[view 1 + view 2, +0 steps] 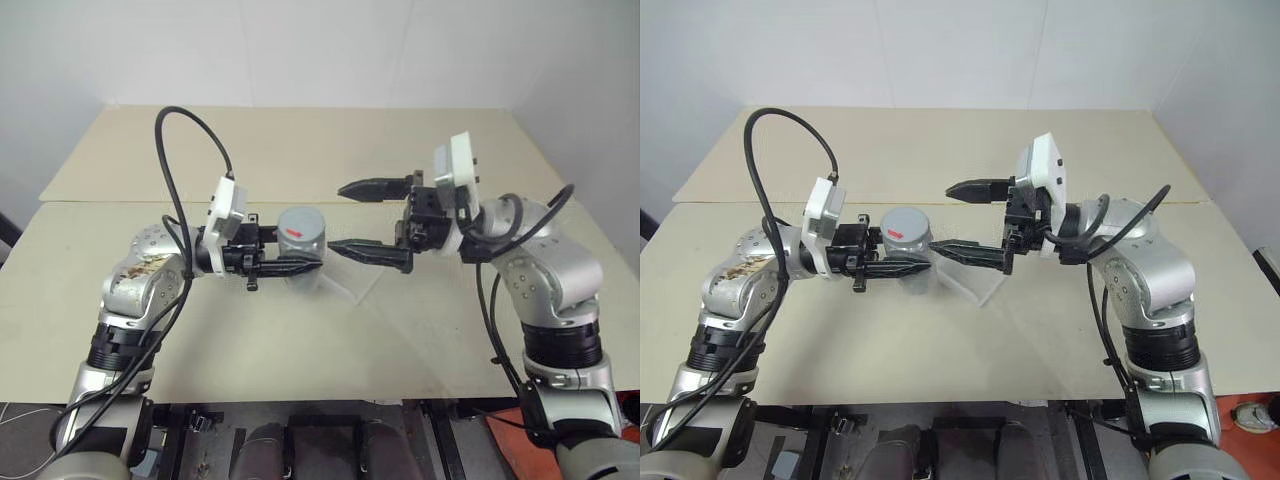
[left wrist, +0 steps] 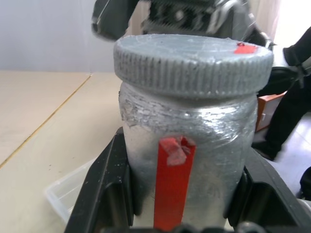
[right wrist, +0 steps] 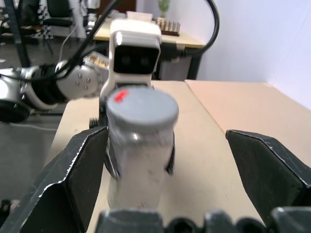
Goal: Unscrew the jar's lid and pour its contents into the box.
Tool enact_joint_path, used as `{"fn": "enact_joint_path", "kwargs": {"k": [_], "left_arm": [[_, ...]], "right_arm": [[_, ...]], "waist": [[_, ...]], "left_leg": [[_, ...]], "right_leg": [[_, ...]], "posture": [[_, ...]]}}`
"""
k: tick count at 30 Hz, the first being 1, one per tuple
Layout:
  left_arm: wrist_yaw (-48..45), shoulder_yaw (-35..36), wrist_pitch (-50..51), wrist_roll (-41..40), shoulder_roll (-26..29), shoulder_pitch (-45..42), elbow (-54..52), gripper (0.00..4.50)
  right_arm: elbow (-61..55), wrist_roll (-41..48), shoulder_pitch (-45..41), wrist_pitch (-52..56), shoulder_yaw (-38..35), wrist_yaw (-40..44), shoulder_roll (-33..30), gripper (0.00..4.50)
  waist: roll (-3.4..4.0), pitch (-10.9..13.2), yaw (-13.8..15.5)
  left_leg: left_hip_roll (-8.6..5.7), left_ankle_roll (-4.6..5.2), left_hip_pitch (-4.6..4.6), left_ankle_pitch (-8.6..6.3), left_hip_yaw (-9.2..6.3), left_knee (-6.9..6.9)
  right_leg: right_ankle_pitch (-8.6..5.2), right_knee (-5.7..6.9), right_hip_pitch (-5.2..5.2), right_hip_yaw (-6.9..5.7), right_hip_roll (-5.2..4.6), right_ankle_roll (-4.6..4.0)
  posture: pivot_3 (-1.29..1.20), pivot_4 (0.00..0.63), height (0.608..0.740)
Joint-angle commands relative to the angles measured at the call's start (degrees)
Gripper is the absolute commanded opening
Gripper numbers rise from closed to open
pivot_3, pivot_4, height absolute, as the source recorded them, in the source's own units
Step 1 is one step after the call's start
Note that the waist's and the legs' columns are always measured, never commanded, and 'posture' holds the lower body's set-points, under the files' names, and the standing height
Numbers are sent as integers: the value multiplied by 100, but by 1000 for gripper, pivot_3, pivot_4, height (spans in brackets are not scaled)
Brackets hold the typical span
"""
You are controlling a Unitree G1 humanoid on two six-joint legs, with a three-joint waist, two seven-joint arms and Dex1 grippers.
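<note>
We hold the small silvery-grey cylindrical jar (image 1: 300,255) upright at the centre of the head view, above the beige table (image 1: 300,330); our left gripper (image 1: 290,266) has its two black fingers clamped on the jar's body, coming in level from the left of the frame. The round grey ribbed screw lid (image 2: 193,62), with its red mark on top, is still seated on the jar. Our right gripper (image 1: 360,220) faces it from the right of the frame, jaws spread wide and touching nothing, one finger behind the lid's line and one in front, the tips just short of the cap.

The shallow clear plastic box (image 1: 975,278) lies on the table just below and to the right of the jar; the contents are hidden inside the jar.

As we judge it, the step is to take hold of the lid again and turn it. We should bring the right gripper toward the jar until the lid sits centred between its fingers, close on the ribbed rim only, not on the jar's shoulder, and keep the left grip firm so the body does not spin with the cap. The jar should stay upright until the lid is clear.
</note>
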Motion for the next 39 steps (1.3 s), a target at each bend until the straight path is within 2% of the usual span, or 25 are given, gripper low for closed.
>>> {"fn": "enact_joint_path", "kwargs": {"k": [1, 8, 15, 24, 33, 39], "left_arm": [[29, 22, -167, 63, -66, -159, 64, 1913], [-9, -3, -206, 122, -162, -230, 97, 1913], [-48, 114, -143, 1, -81, -130, -57, 1913], [-223, 309, 42, -325, 86, -55, -184, 1913], [-470, 353, 43, -448, 153, -191, -131, 1913], [-635, 343, -50, -385, 109, -319, 160, 1913]], "right_arm": [[-494, 77, -220, 305, 225, -521, 236, 4488], [18, -414, -756, 424, 802, -1157, 787, 4488], [563, -558, -863, 267, 824, -1077, 894, 4488], [852, -271, -739, 212, 256, -823, 510, 4488], [1066, -292, -577, 50, -116, -610, -222, 4488], [668, -66, -386, 104, -361, -527, -386, 4488]], "waist": [[0, 0, -5], [0, 0, 8], [0, 0, 1], [0, 0, 1], [0, 0, 17], [0, 0, -16]], "left_leg": [[0, 0, 1, 0, 0, 0], [-2, 1, 0, -1, 1, 0], [-3, 3, -7, -1, 2, 1], [-1, 7, -7, -4, 1, 1], [-3, 9, -7, -5, 2, 1], [-1, 7, -6, -4, 4, -3]], "right_leg": [[0, 0, 0, 0, 0, 0], [0, 5, 3, -2, 1, 0], [0, -2, 1, -3, 1, 1], [0, -1, 1, -3, 1, 1], [0, -4, 4, -3, -1, 1], [0, -3, -2, 1, 5, 1]], "posture": [[0, 150, 740], [0, 150, 740], [0, 150, 740], [0, 150, 740], [0, 150, 740], [0, 150, 740]]}}
